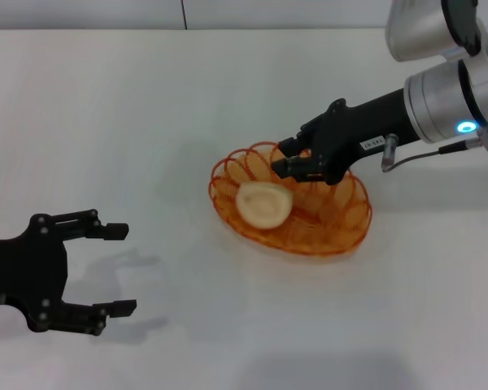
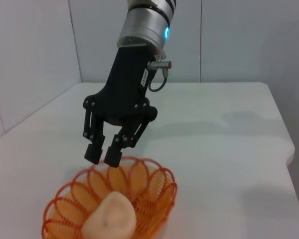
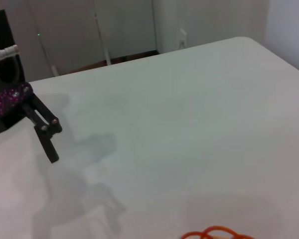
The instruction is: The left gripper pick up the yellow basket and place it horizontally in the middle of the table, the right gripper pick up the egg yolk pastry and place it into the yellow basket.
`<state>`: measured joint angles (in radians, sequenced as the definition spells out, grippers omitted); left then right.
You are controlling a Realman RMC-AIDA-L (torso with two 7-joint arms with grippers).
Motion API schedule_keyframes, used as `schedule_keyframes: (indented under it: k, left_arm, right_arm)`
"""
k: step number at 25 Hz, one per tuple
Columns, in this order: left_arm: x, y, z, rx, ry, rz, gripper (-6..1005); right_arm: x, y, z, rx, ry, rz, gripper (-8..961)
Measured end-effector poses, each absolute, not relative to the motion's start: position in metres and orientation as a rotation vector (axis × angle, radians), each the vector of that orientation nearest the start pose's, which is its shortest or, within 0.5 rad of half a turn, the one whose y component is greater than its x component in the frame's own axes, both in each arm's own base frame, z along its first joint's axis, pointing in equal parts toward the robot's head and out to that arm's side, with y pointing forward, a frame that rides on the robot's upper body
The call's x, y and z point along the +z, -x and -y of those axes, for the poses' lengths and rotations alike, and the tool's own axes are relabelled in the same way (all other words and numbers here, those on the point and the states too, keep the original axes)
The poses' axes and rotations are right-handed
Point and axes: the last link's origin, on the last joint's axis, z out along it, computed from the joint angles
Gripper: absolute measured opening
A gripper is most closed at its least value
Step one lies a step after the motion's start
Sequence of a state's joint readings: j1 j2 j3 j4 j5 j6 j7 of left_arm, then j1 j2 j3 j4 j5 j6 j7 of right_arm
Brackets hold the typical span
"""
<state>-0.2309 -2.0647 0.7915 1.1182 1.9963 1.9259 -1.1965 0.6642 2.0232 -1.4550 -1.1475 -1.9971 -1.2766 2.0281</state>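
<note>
The yellow basket (image 1: 342, 244) lies lengthwise in the middle of the white table (image 1: 146, 122). The egg yolk pastry (image 1: 264, 203) rests inside it, toward its left end. My right gripper (image 1: 285, 157) hovers over the basket's far rim, fingers close together and holding nothing. In the left wrist view the right gripper (image 2: 103, 155) hangs just above the basket (image 2: 159, 199) and the pastry (image 2: 109, 216). My left gripper (image 1: 124, 269) is open and empty at the table's near left, well apart from the basket.
The right wrist view shows bare tabletop, one finger of the left gripper (image 3: 47, 134) and a bit of the basket's rim (image 3: 217, 233). The table's far edge meets a grey wall.
</note>
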Motion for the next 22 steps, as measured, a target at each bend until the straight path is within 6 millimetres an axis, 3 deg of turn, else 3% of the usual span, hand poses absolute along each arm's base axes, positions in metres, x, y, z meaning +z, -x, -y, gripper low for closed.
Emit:
schedule_keyframes:
  k: [3,5,10,14,22]
  left_arm:
    - [0.059,0.282,-0.242,-0.505,2.915,0.103,875]
    - [0.060,0.282,-0.242,-0.505,2.912,0.108,875]
    - [0.061,0.285,-0.242,-0.516,2.900,0.135,875]
    - [0.064,0.288,-0.244,-0.538,2.878,0.165,875]
    - [0.069,0.292,-0.262,-0.644,2.881,0.235,875]
  right_arm:
    - [-0.027,-0.127,-0.370,0.161,2.943,-0.336,336]
    - [-0.021,-0.133,-0.366,0.189,2.951,-0.331,380]
    - [0.003,-0.161,-0.351,0.330,2.952,-0.319,489]
    - [0.023,-0.195,-0.330,0.512,2.931,-0.287,576]
    - [0.033,-0.240,-0.303,0.778,2.843,-0.187,675]
